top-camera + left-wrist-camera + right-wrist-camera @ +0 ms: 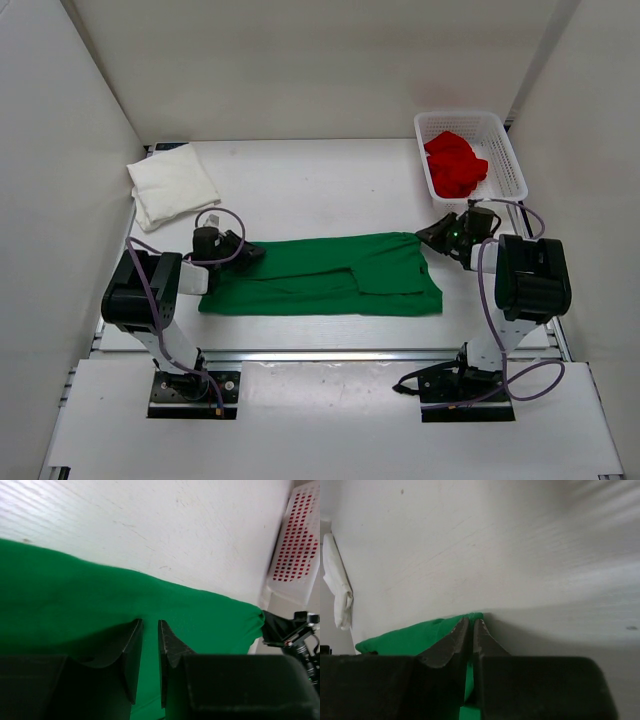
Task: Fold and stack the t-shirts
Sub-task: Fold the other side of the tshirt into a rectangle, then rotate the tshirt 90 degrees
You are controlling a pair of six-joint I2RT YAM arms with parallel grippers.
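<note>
The green t-shirt [320,275] lies flat as a long band between the two arms. My left gripper [245,250] sits low over its left end. In the left wrist view that gripper [150,622] is open by a narrow gap, with smooth green cloth [75,595] under and beyond the tips. My right gripper [430,235] is at the shirt's far right corner. In the right wrist view it [471,621] is shut on the green edge [405,637]. The white t-shirt [172,185] lies folded at the back left. The red t-shirt [455,163] is crumpled in the basket.
A white mesh basket [470,117] stands at the back right, close behind the right gripper, and shows in the left wrist view [295,545]. White walls enclose the table on three sides. The folded white shirt [337,590] shows at the left edge of the right wrist view.
</note>
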